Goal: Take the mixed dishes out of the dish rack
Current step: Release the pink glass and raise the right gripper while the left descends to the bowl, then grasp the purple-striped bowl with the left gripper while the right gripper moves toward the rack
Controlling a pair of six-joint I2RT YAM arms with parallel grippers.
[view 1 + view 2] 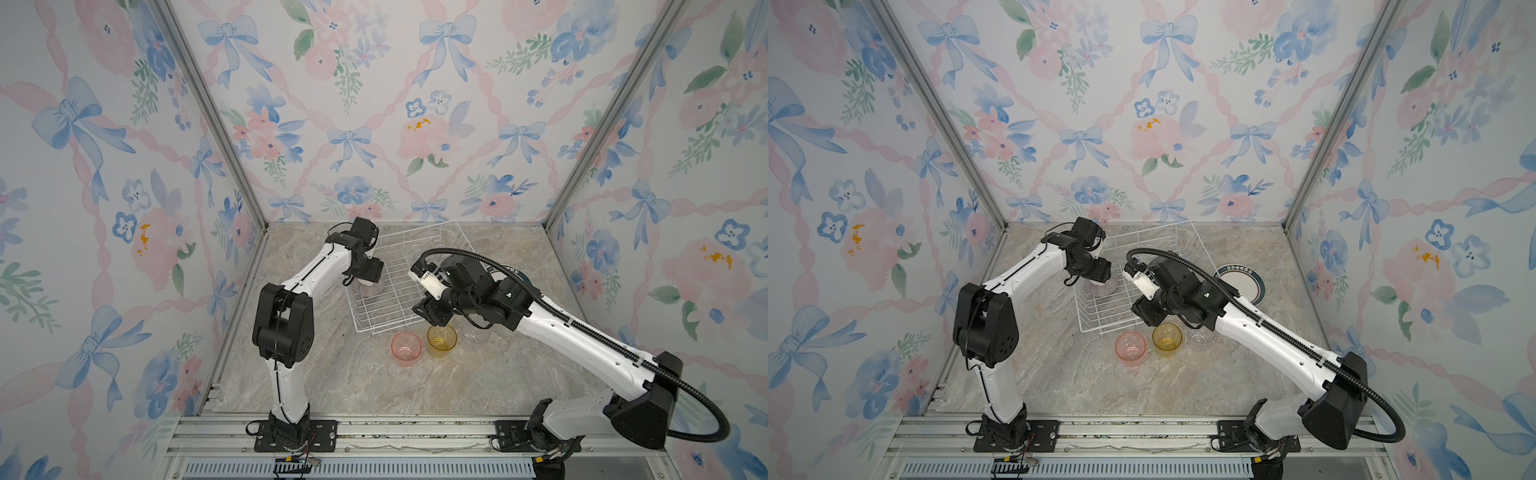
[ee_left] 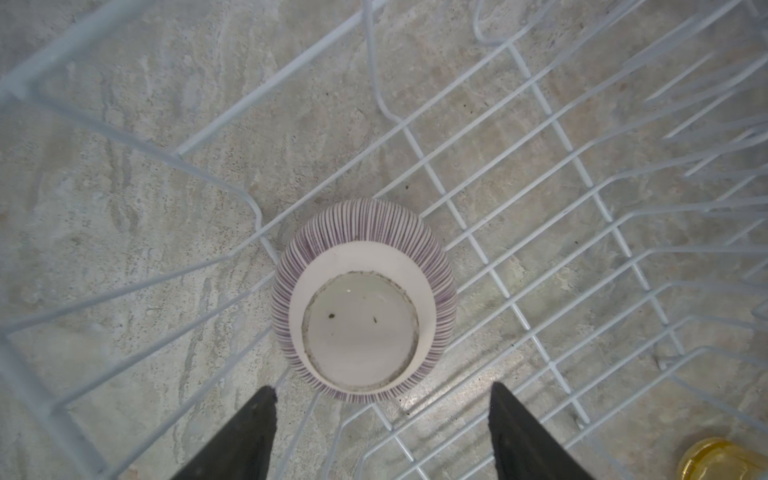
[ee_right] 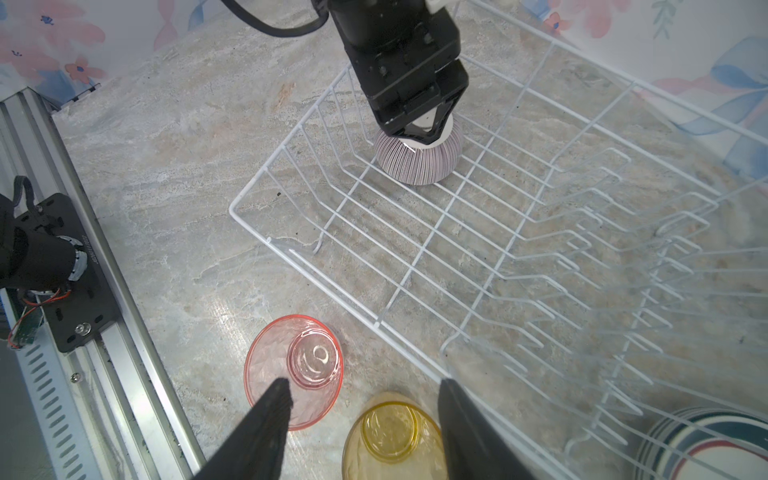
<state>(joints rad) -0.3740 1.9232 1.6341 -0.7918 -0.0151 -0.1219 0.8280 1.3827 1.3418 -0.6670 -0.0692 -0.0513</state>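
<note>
A pink-striped bowl [image 2: 363, 299] lies upside down in a corner of the white wire dish rack [image 3: 332, 289], also visible in both top views [image 1: 368, 289] [image 1: 1100, 289]. My left gripper [image 2: 382, 395] hovers just over its foot ring, jaws open and spread to either side. My right gripper [image 3: 365, 386] is open and empty over the table beside the rack, above the pink tumbler [image 3: 295, 370] and the yellow tumbler [image 3: 390, 440]. A clear tumbler [image 1: 1202, 336] stands next to them. White plates with dark rims [image 1: 1241, 286] are stacked on the table beyond the rack.
The rack [image 1: 386, 309] sits at an angle on the marble tabletop [image 1: 374, 386], its plate prongs on the side near my right arm. Floral walls enclose three sides. A metal rail [image 1: 374, 432] runs along the front edge.
</note>
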